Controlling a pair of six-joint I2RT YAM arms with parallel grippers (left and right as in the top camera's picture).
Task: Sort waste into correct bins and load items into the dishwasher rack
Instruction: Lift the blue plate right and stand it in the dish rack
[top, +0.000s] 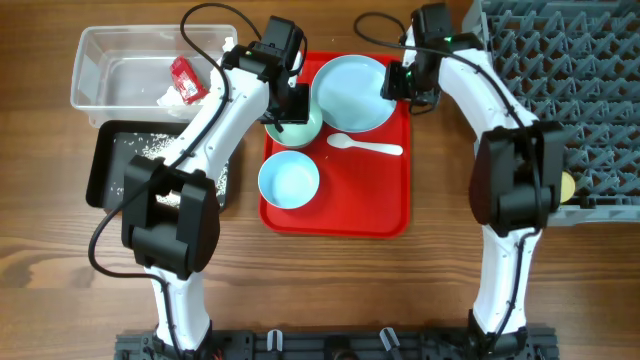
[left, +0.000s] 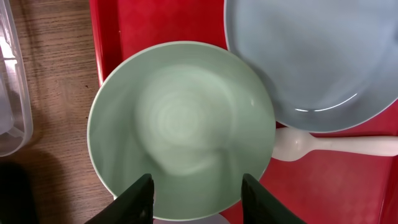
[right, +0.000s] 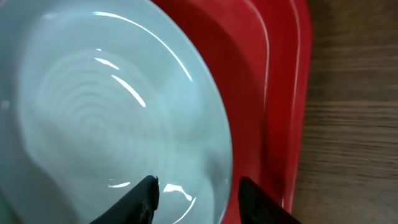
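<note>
On the red tray (top: 340, 215) lie a pale blue plate (top: 352, 92), a mint-green bowl (top: 303, 130), a light blue bowl (top: 289, 180) and a white spoon (top: 365, 147). My left gripper (top: 290, 105) hangs open over the mint-green bowl (left: 180, 118), and both fingers of this gripper (left: 198, 199) show above the bowl's near rim. My right gripper (top: 405, 85) is at the plate's right edge. In the wrist view this gripper (right: 198, 186) straddles the rim of the plate (right: 93, 106), with one finger over the plate and one over the tray (right: 261, 74), jaws still apart.
The clear bin (top: 110, 80) at the far left holds a red wrapper (top: 186, 80) and a white napkin (top: 168, 97). Below it the black bin (top: 105, 175) holds rice grains (top: 150, 145). The grey rack (top: 560, 70) fills the right side, with a yellow cup (top: 567, 185) at its front edge.
</note>
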